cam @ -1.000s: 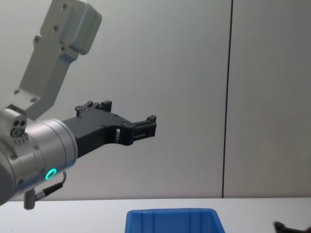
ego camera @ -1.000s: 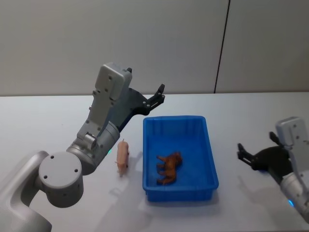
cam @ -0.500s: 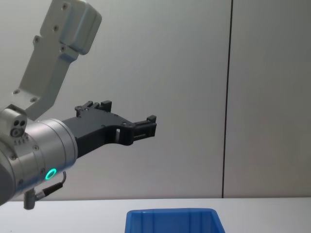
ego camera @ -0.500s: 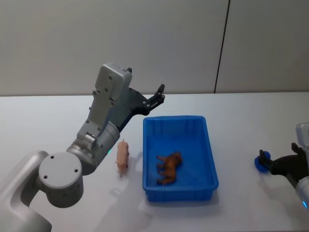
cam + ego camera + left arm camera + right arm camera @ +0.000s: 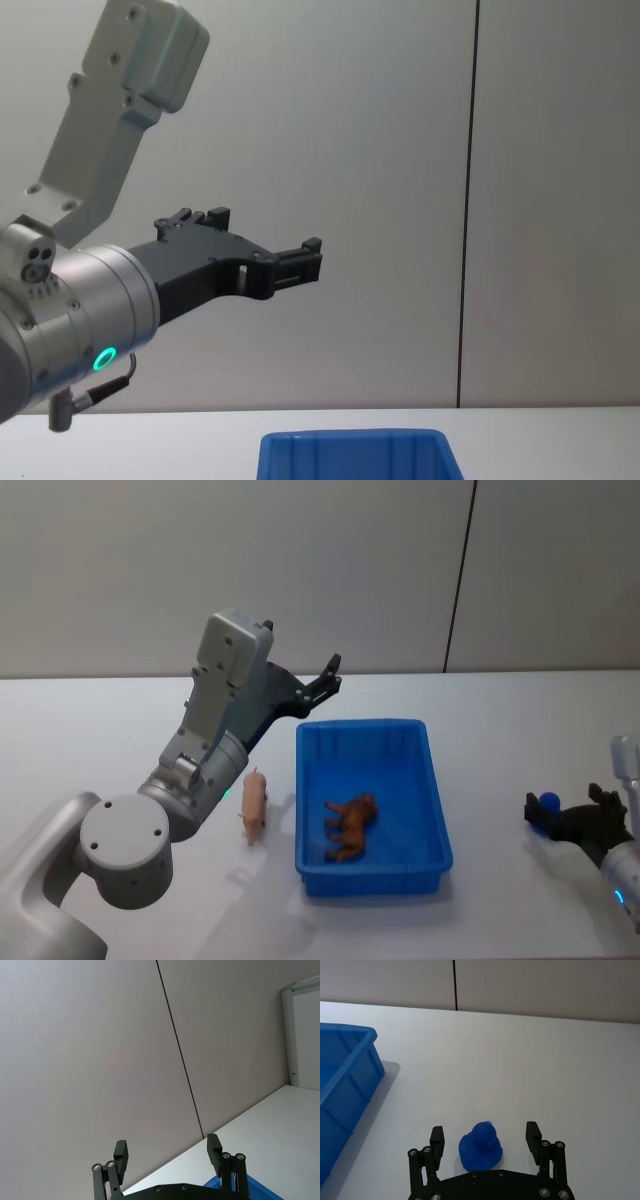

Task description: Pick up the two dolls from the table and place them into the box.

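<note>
White counter [image 5: 500,695] is backed by grey wall panels [image 5: 300,560]. Right of the box [image 5: 370,880], the blue doll [image 5: 480,1147] is straddled by the released right claw [image 5: 485,1131]; the left claw [image 5: 332,674] is raised, released.

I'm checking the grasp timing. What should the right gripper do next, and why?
Probably close the right gripper: its fingers stand open on either side of the blue doll, which sits on the table between them, not yet held. The left gripper is raised, open, by the box's far corner.
</note>
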`<state>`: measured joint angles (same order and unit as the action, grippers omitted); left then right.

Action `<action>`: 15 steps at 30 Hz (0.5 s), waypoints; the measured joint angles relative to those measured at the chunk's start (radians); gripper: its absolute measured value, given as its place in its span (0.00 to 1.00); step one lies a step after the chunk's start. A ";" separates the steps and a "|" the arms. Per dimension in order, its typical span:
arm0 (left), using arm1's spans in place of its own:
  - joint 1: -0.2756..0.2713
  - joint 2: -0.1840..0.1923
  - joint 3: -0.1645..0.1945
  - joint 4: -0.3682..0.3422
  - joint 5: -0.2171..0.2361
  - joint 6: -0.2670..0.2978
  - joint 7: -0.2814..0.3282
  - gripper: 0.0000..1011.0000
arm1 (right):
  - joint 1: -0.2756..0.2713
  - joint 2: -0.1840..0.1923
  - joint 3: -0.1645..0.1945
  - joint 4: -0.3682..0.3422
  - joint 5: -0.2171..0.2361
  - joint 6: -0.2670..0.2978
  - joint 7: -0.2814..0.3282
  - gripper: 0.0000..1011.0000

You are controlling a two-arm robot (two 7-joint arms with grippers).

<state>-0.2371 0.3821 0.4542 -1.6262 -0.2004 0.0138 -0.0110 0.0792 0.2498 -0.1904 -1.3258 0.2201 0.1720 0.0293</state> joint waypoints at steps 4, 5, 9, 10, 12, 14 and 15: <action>0.000 0.000 0.000 0.000 0.000 0.000 0.000 0.99 | 0.018 -0.008 0.001 0.036 0.016 -0.008 0.010 0.99; 0.000 0.000 0.000 0.000 0.000 0.000 0.000 0.99 | 0.027 -0.012 0.001 0.052 0.025 -0.013 0.016 0.99; 0.000 0.000 0.000 0.000 0.000 0.000 0.000 0.99 | 0.050 -0.022 0.002 0.101 0.046 -0.025 0.030 0.95; 0.000 0.000 0.000 0.000 0.000 0.000 0.000 0.99 | 0.052 -0.023 0.003 0.107 0.049 -0.027 0.032 0.93; 0.000 0.000 0.000 0.000 0.000 0.000 0.000 0.99 | 0.060 -0.026 0.003 0.124 0.055 -0.030 0.037 0.90; 0.000 0.000 0.000 0.000 0.000 0.000 0.000 0.99 | 0.071 -0.030 0.003 0.146 0.062 -0.035 0.044 0.82; 0.000 0.000 0.000 0.000 0.000 0.000 0.000 0.99 | 0.073 -0.031 0.003 0.151 0.065 -0.036 0.047 0.80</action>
<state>-0.2371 0.3821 0.4543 -1.6262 -0.2004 0.0138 -0.0110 0.1527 0.2183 -0.1871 -1.1747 0.2853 0.1358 0.0767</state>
